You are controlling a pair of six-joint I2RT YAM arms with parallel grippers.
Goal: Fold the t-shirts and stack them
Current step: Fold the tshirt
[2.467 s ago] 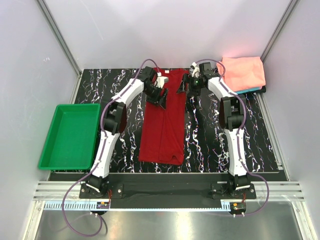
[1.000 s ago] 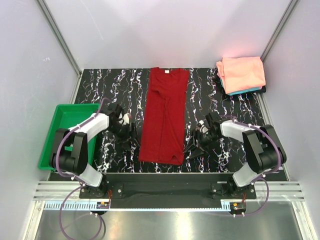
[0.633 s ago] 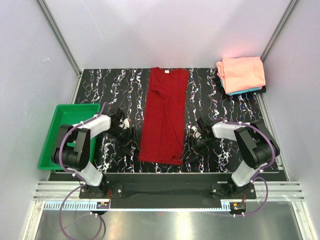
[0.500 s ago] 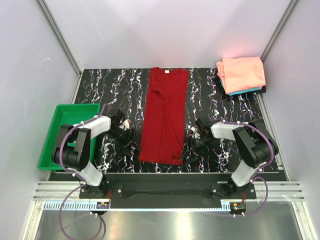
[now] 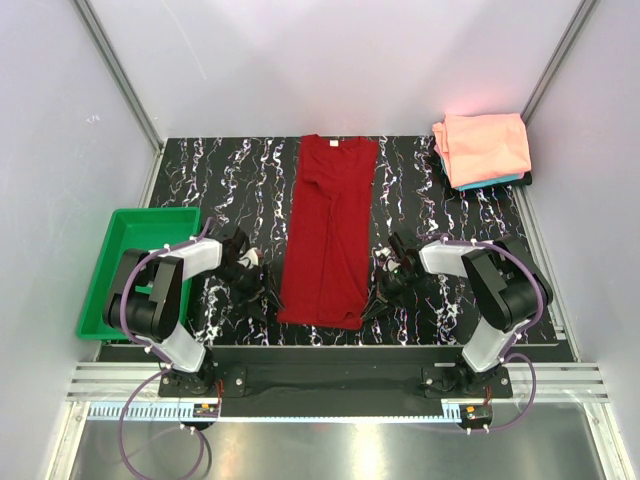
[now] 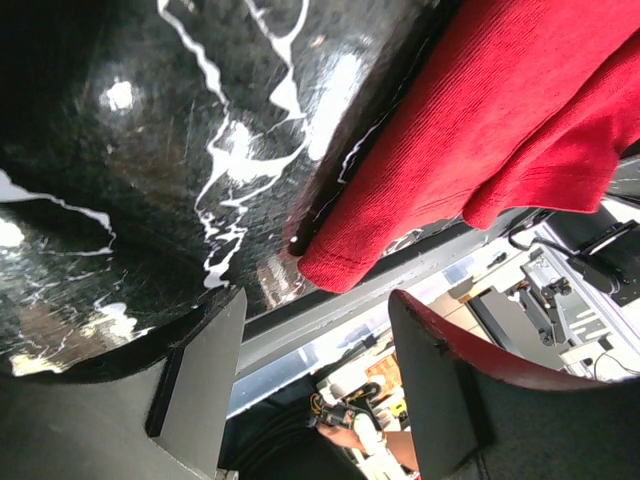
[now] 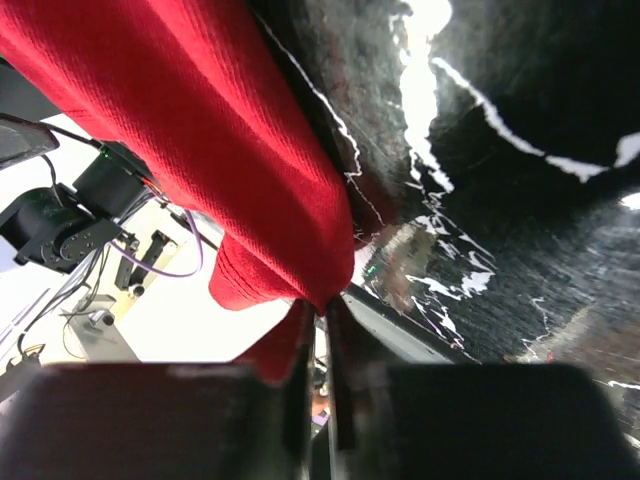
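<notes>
Closed in on the near hem since a second ago.
Pinching the near right corner of the dark red t-shirt (image 5: 330, 235) with the right jaws; holding the left jaws spread around its near left corner, not gripping. Stretched lengthwise down the black, white-veined surface (image 5: 240, 180), green tray (image 5: 140, 270) at left; at the far right corner, salmon-pink t-shirt (image 5: 485, 145) folded on teal t-shirt (image 5: 505, 181); pale walls (image 5: 330, 70) behind.
</notes>
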